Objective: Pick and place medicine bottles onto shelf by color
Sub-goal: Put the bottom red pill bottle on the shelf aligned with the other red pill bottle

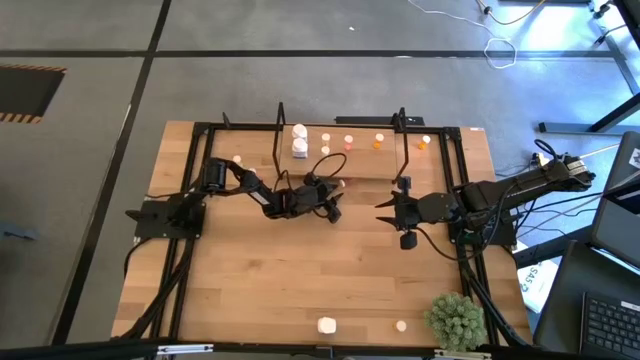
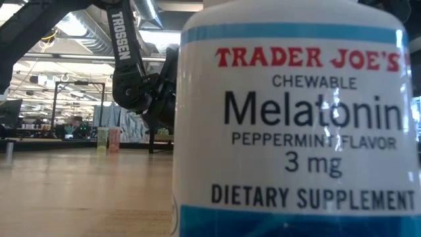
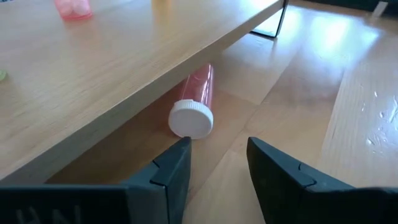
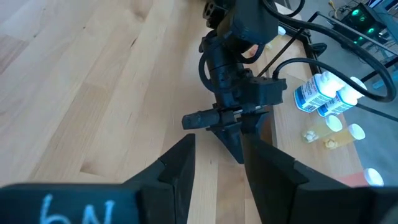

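Pink translucent medicine bottle with a white screw cap (image 3: 194,106), lying on its side on the pale wooden surface (image 1: 300,280), tucked under the front edge of the low black-framed shelf with a pale board (image 3: 93,74). Cap pointing out toward the left end effector (image 3: 214,165), dark fingers spread with a gap between them, nothing pinched, lined up just short of the cap. Looks like the pick step, approach made and grasp not yet closed.

Next move, by judgement: ease forward and low so the fingers straddle the cap or the body, then close; little headroom under the shelf edge, and a round bottle on its side could roll away if nudged off-centre. After that, lift clear and match it with the other pink bottle (image 3: 73,9) standing on the shelf top.

Further along the shelf in the high view, white bottles (image 1: 299,141) and small orange ones (image 1: 378,141) standing in a row. Right end effector (image 1: 384,208) waiting over the surface near the shelf's right end, fingers apart, empty. Large white melatonin bottle (image 2: 296,118) standing at the surface's near edge, green bushy plant (image 1: 457,320) in the corner.
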Motion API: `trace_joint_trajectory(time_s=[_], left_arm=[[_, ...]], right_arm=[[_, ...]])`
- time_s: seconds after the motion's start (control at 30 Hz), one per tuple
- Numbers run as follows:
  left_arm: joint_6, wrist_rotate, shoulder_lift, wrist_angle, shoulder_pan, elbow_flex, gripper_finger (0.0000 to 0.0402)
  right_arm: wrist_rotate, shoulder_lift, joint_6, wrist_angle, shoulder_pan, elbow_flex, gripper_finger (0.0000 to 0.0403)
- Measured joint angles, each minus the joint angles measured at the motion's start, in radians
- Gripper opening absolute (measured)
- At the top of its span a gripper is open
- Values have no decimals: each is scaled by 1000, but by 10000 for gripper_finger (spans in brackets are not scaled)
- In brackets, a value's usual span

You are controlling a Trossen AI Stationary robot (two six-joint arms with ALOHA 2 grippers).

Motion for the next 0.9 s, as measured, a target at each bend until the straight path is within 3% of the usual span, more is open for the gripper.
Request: trace_joint_trajectory(time_s=[0.57,0.9], left_arm=[[4,-3,0,1,0,0,151],[112,6,0,12,-5,0,151]], right_arm=[[0,0,0,0,0,0,135],[0,0,0,0,0,0,135]])
